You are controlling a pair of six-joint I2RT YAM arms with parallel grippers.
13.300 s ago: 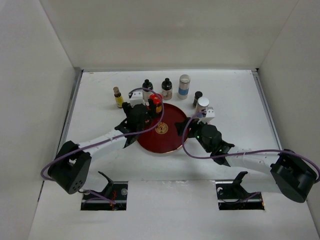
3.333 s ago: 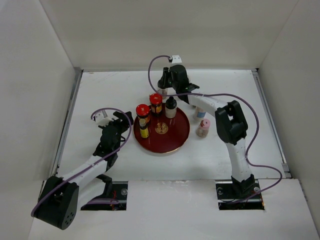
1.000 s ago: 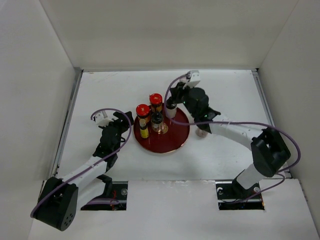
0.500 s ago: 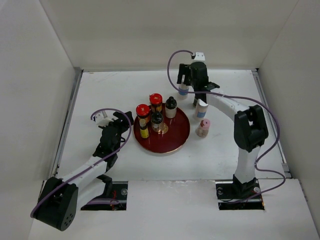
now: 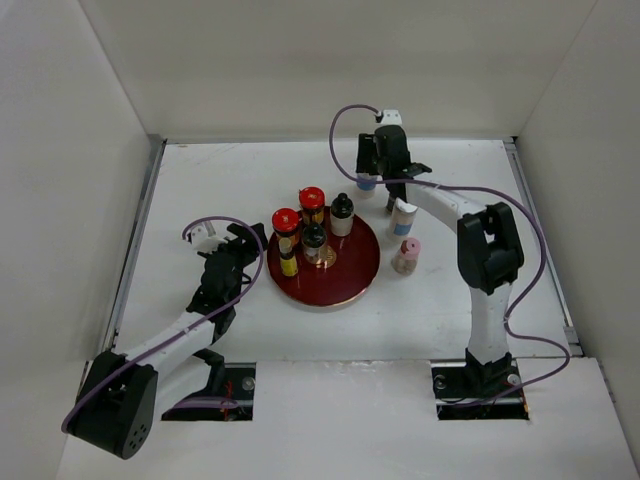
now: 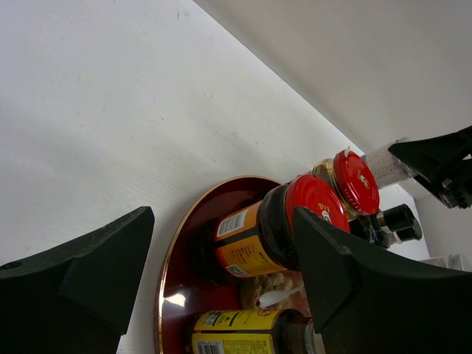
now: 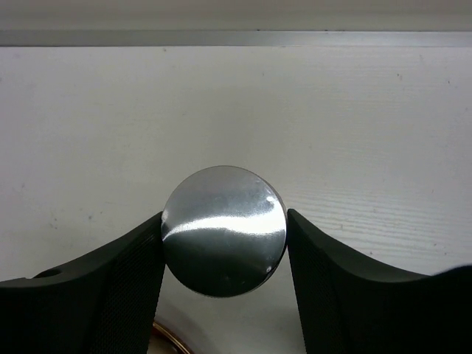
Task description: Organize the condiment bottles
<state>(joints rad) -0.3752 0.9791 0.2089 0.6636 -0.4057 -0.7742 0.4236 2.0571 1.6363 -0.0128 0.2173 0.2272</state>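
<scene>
My right gripper reaches to the back of the table and is shut on the blue-banded white bottle. In the right wrist view both pads touch its silver cap. On the dark red plate stand two red-capped jars, a yellow-labelled bottle and two black-capped bottles. A second silver-capped white bottle and a pink bottle stand right of the plate. My left gripper is open and empty, just left of the plate, facing the red-capped jars.
White walls enclose the table on three sides, and a metal strip runs along the back edge just behind the held bottle. The plate's gold rim shows below my right gripper. Purple cables loop over both arms.
My right gripper left a black-capped bottle on the plate, swung back to the blue-banded bottle and has now closed on its cap. The left arm has moved left.
</scene>
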